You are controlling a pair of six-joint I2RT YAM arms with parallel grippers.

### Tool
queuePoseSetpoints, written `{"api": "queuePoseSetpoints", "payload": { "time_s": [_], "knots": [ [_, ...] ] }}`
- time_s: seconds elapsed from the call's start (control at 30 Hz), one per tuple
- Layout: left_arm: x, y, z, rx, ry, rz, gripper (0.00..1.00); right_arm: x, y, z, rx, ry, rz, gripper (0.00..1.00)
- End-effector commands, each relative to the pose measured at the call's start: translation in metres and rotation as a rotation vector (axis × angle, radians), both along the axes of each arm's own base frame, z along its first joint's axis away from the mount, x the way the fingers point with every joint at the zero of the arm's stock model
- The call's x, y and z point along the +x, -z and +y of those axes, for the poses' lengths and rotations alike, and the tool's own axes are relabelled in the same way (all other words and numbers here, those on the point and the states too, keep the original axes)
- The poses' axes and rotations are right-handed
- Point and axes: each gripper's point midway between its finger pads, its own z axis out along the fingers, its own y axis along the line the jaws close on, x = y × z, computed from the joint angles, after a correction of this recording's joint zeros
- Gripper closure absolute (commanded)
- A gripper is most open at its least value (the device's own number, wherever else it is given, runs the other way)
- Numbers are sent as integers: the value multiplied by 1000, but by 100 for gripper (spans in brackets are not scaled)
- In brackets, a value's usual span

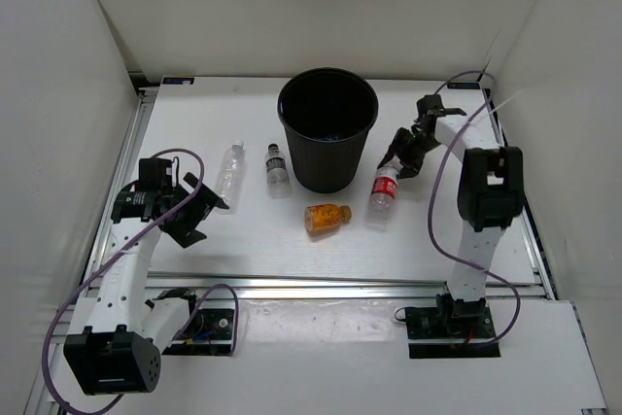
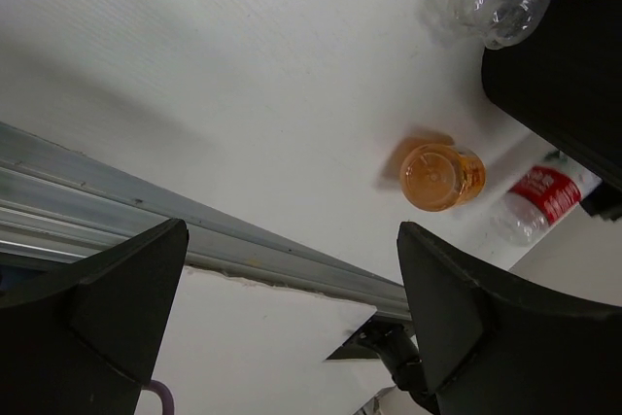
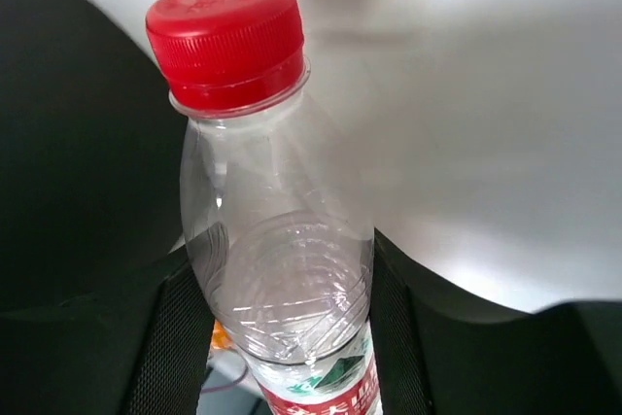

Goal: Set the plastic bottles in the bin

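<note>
The black bin (image 1: pixel 328 170) stands at the table's back middle. My right gripper (image 1: pixel 399 156) (image 3: pixel 289 337) is shut on the red-capped bottle (image 1: pixel 385 196) (image 3: pixel 277 221), just right of the bin, with both pads pressed against its clear sides above the red label. The orange bottle (image 1: pixel 327 217) (image 2: pixel 442 175) lies in front of the bin. Left of the bin lie a small black-capped bottle (image 1: pixel 277 170) and a clear white-capped bottle (image 1: pixel 230 170). My left gripper (image 1: pixel 201 213) (image 2: pixel 292 230) hangs open and empty near the left front, apart from every bottle.
White walls close in the table on the left, back and right. A metal rail (image 1: pixel 321 284) runs along the front edge. The bin's dark wall (image 3: pixel 68 143) fills the left of the right wrist view.
</note>
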Motion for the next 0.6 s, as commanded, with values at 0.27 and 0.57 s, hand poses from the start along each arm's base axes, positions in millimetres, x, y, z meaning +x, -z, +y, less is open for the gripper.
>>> {"api": "queuePoseSetpoints", "payload": {
  "time_s": [0.27, 0.57],
  "knots": [
    [11, -32, 16, 96, -18, -99, 0, 3, -291, -58, -153, 334, -729, 59],
    [8, -23, 13, 93, 17, -74, 0, 57, -384, 81, 57, 69, -992, 42]
  ]
}}
